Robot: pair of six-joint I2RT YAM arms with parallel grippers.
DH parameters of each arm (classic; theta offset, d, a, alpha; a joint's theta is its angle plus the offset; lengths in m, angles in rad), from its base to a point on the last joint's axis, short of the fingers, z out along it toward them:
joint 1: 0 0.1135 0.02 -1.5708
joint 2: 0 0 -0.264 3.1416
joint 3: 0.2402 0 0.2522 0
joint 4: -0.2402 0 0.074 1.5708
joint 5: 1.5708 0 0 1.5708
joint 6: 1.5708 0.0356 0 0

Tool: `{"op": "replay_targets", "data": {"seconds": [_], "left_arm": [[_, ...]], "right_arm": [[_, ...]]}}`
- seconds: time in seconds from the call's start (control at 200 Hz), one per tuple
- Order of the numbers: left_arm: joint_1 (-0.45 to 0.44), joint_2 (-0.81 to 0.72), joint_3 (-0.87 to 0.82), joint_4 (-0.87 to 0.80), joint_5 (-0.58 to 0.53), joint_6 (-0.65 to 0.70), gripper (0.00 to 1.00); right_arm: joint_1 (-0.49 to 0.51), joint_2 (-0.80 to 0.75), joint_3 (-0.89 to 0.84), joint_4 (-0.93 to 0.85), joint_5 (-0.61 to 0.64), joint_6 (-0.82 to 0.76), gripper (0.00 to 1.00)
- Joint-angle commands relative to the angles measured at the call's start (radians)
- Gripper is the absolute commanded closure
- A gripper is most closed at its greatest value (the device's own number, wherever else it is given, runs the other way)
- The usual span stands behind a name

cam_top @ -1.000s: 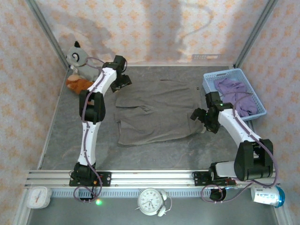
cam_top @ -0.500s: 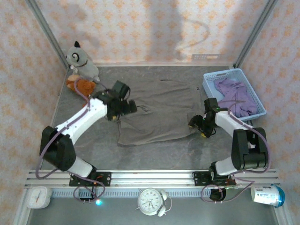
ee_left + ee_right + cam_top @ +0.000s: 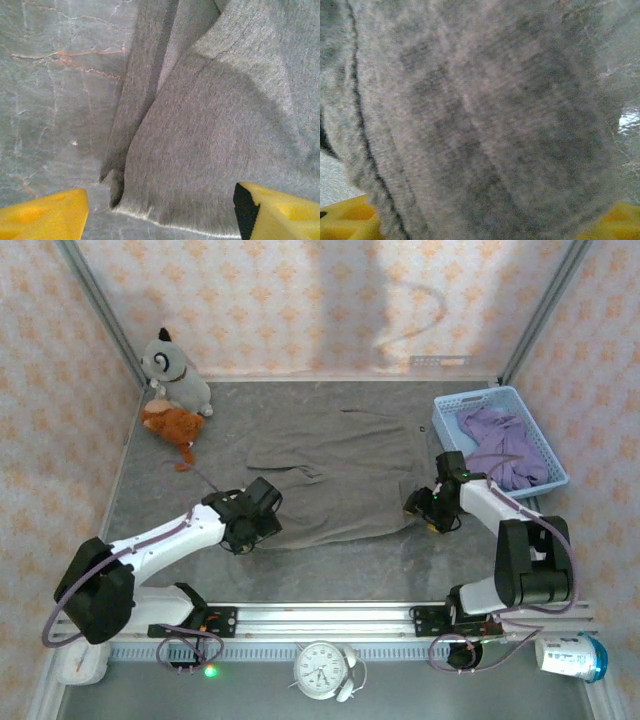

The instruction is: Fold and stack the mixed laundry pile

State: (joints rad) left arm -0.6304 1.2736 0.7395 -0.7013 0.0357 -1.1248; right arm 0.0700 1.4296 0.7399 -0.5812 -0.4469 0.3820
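Spanning left tool (image 3: 258, 530) to right tool (image 3: 425, 510), taupe garment (image 3: 340, 480) lies flat.

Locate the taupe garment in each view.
Top external: taupe garment spread flat mid-table.
Left wrist: centre and right, hem corner at the bottom.
Right wrist: close up, blurred, from left edge to right.
Shared landmark: the grey marbled tabletop beside its edge.

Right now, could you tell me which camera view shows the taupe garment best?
The top external view: the whole taupe garment lies spread flat, its outline clear. The left wrist view gives one hem corner up close; the right wrist view, blurred fabric.
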Motion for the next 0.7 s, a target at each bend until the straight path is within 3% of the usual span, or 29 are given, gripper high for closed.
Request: {"op": "replay_targets", "data": {"seconds": [0.0,0.185,0.275,0.34,0.39,0.48,0.696], "left_arm": [[-0.009,0.046,-0.038,0.089,-0.053,-0.063,0.32],[-0.021,0.116,-0.060,0.142,-0.028,-0.067,0.53],[-0.022,0.136,-0.055,0.129,-0.039,-0.064,0.79],[-0.022,0.144,-0.048,0.115,-0.051,-0.061,1.00],[-0.022,0.144,-0.037,0.094,-0.062,-0.058,1.00],[-0.020,0.117,-0.006,0.044,-0.087,-0.046,1.00],[0.044,0.005,0.134,-0.047,-0.152,0.022,1.00]], "right_arm": [[-0.004,0.007,0.015,0.009,0.034,-0.011,0.41],[-0.005,0.008,0.011,0.003,0.065,-0.021,0.54],[-0.005,0.009,0.008,0.005,0.067,-0.017,0.70],[-0.004,0.006,0.004,0.004,0.061,-0.017,0.87],[-0.004,-0.004,0.001,-0.012,0.064,-0.017,0.95],[0.002,-0.042,0.001,-0.069,0.061,-0.017,0.98],[0.010,-0.129,0.101,-0.233,0.072,-0.031,0.96]]}}
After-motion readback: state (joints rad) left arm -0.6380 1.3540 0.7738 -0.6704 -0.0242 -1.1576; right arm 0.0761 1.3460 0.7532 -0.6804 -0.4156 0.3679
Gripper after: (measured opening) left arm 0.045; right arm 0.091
